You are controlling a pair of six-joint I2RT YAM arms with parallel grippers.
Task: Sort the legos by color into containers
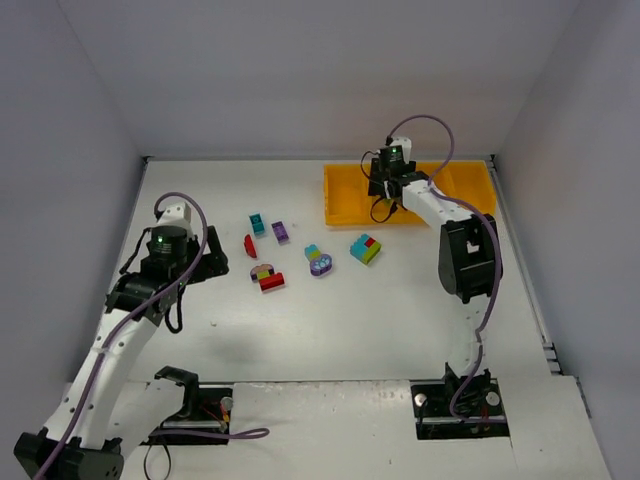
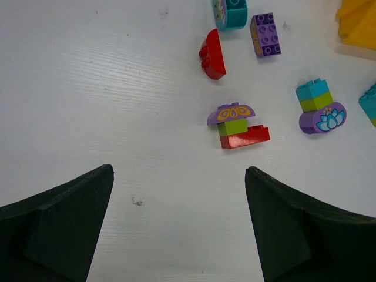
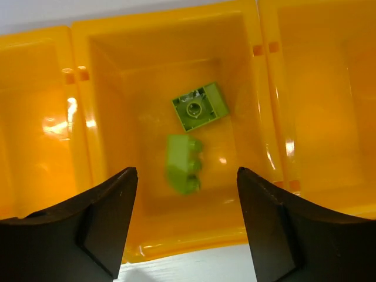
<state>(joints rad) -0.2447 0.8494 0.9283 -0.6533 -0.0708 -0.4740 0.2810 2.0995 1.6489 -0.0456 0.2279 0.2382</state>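
Legos, nearest: the red, lime and purple cluster [image 2: 238,126] lies on the worktop [image 2: 117,88] just ahead of my left hand [image 2: 178,170].
Left hand: wide, nothing between its fingers. I judge it is lined up to take that cluster.
Legos, middle: a red curved brick [image 2: 212,54], a teal brick [image 2: 230,12], a purple brick [image 2: 264,34], a teal-lime-purple stack [image 2: 320,108] and a teal, lime and red block [image 1: 365,248] lie scattered and unsorted. The joined ones will likely need pulling apart.
Tray: the orange-yellow tray [image 1: 342,200] sits along the far side.
Right hand: my right hand [image 3: 186,170] hovers over an inner compartment, fingers apart and holding nothing, placed so a brick drops within the walls.
Lime legos: two lime bricks [image 3: 198,106] lie in that compartment. The nearer is blurred, so I cannot tell whether it has settled.
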